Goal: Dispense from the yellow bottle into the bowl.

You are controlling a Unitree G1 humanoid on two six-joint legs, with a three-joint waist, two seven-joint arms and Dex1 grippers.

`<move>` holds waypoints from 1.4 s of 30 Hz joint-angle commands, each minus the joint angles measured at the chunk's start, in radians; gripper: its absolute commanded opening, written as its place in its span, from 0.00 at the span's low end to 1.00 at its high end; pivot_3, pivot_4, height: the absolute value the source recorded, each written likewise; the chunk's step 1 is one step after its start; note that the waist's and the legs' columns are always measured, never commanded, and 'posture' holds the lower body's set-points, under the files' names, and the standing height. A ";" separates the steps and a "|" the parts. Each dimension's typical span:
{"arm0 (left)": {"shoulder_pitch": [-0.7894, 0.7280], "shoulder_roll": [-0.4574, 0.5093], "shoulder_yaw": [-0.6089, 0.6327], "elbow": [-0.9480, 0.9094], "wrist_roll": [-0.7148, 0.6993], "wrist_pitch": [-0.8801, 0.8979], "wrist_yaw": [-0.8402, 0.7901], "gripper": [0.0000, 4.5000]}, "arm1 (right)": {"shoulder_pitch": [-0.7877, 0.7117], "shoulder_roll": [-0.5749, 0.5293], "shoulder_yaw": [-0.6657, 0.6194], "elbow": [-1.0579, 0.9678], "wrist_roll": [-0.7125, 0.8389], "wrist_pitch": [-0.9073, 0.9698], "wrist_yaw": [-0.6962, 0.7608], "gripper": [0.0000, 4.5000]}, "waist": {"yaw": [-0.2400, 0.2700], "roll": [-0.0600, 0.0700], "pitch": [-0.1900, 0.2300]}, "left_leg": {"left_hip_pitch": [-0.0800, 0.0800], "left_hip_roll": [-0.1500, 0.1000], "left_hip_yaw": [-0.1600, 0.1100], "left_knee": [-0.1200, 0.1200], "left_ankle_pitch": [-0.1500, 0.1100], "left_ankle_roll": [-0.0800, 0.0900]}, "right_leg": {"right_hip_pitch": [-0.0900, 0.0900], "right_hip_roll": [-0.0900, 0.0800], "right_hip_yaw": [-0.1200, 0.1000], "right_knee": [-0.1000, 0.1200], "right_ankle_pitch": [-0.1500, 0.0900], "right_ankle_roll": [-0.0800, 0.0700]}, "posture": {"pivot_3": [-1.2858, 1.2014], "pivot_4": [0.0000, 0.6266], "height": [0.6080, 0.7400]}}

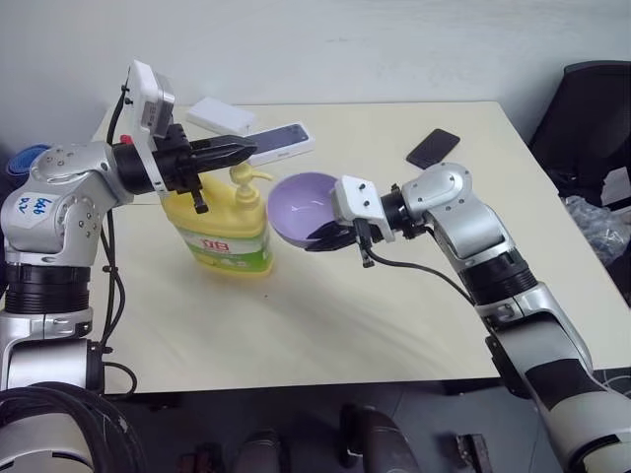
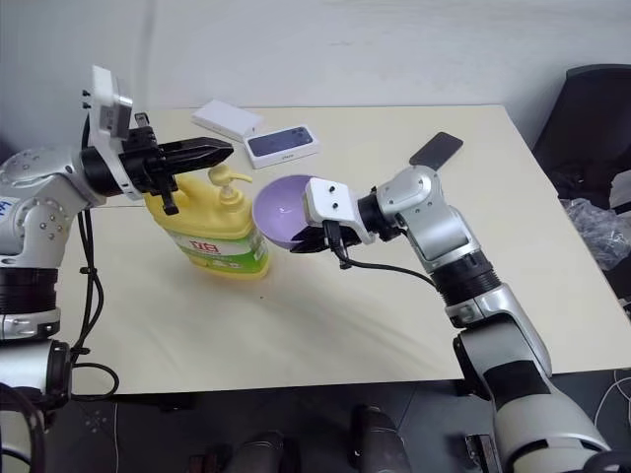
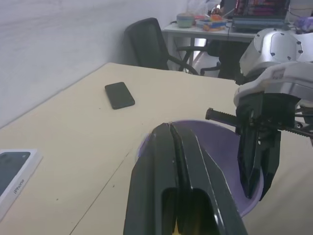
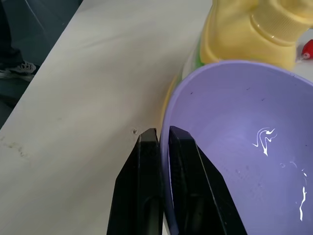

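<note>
The yellow bottle [image 1: 222, 229] stands upright on the table, and its pump top [image 1: 245, 181] faces the bowl. My left gripper [image 1: 250, 149] is shut with nothing in it and hovers level just above the pump. The lavender bowl [image 1: 302, 201] is held tilted beside the bottle, close to the pump spout. My right gripper [image 4: 161, 133] is shut on the bowl's rim, one finger inside and one outside. The bowl [image 4: 234, 147] has a few white streaks inside. In the left wrist view the closed fingers [image 3: 168, 142] point at the bowl [image 3: 220, 142].
A white box [image 1: 221, 116] and a phone box [image 1: 283, 142] lie at the table's [image 1: 296, 325] back left. A black phone [image 1: 433, 148] lies at the back right. A black chair [image 1: 592, 118] stands beyond the right edge.
</note>
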 commanded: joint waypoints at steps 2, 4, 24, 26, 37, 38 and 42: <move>-0.024 -0.013 0.007 0.003 0.043 -0.018 0.000 0.01 | -0.051 0.014 -0.023 0.019 0.000 -0.043 -0.006 0.00 | 0.001 0.000 0.000 | 0.000 0.001 0.000 0.000 0.000 0.000 | 0.000 -0.001 0.001 0.000 0.000 0.000 | 0.52 0.24 1.00; -0.020 -0.017 0.007 0.005 0.060 -0.009 0.002 0.01 | -0.056 0.019 -0.026 0.018 0.005 -0.041 -0.004 0.00 | 0.000 0.000 0.000 | 0.000 0.001 0.000 0.000 0.000 0.000 | 0.000 -0.001 0.001 0.000 0.000 0.000 | 0.52 0.24 1.00; 0.130 -0.066 -0.030 0.020 0.167 -0.072 0.011 0.01 | -0.072 0.031 -0.055 -0.022 0.053 0.030 0.015 0.00 | 0.000 0.001 -0.001 | 0.003 0.001 0.001 0.001 0.000 0.000 | 0.001 -0.002 0.004 0.004 0.000 0.000 | 0.52 0.24 1.00; 0.121 -0.088 -0.004 0.030 0.156 -0.108 0.021 0.01 | -0.072 0.028 -0.053 -0.018 0.049 0.029 0.015 0.00 | 0.000 0.002 -0.002 | 0.004 0.001 0.001 0.001 0.000 0.000 | 0.002 -0.002 0.004 0.004 0.000 0.000 | 0.52 0.24 1.00; 0.126 -0.070 -0.003 0.027 0.152 -0.038 -0.023 0.01 | -0.068 0.029 -0.060 -0.019 0.055 0.034 0.018 0.00 | -0.001 0.002 -0.001 | 0.003 0.001 0.000 0.002 0.000 0.000 | 0.001 -0.002 0.003 0.004 0.000 0.000 | 0.52 0.24 1.00; 0.135 -0.072 -0.011 0.027 0.157 -0.035 -0.020 0.01 | -0.069 0.030 -0.060 -0.019 0.054 0.033 0.016 0.00 | -0.001 0.002 -0.001 | 0.003 0.001 0.000 0.002 0.000 0.000 | 0.001 -0.002 0.003 0.004 0.000 0.000 | 0.52 0.24 1.00; 0.151 -0.076 -0.035 0.030 0.181 -0.045 -0.022 0.01 | -0.071 0.032 -0.060 -0.017 0.053 0.032 0.014 0.00 | 0.000 0.002 -0.002 | 0.004 0.001 0.000 0.002 0.000 0.000 | 0.002 -0.003 0.004 0.004 0.000 0.000 | 0.52 0.24 1.00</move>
